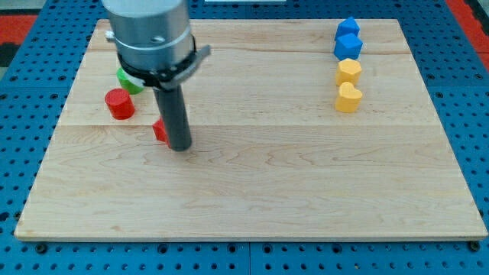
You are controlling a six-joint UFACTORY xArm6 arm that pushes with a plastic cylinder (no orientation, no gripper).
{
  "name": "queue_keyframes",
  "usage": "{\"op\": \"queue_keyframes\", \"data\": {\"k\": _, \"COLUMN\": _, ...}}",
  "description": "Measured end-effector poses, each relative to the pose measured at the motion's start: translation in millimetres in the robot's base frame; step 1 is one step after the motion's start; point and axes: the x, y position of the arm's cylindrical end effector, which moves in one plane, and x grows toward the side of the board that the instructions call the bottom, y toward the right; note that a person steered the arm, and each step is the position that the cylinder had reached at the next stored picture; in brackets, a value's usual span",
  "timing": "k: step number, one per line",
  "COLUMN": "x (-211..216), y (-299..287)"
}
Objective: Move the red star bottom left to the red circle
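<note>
The red circle block (119, 104) sits on the wooden board at the view's left. A red block (160, 131), mostly hidden behind the rod so its shape cannot be made out, lies to the right of and a little below the circle. My tip (180, 146) rests on the board right against this red block's right side. A green block (127, 81) lies just above the red circle, partly hidden by the arm.
Two blue blocks (348, 30) (348, 47) and two yellow blocks (348, 72) (348, 97) stand in a column at the view's upper right. The wooden board (252, 183) lies on a blue pegboard.
</note>
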Motion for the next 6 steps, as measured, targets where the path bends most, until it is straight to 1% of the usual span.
{"op": "queue_keyframes", "data": {"k": 2, "x": -11, "y": 46}}
{"op": "queue_keyframes", "data": {"k": 4, "x": -45, "y": 22}}
{"op": "queue_keyframes", "data": {"k": 5, "x": -35, "y": -5}}
{"op": "queue_keyframes", "data": {"k": 6, "x": -24, "y": -17}}
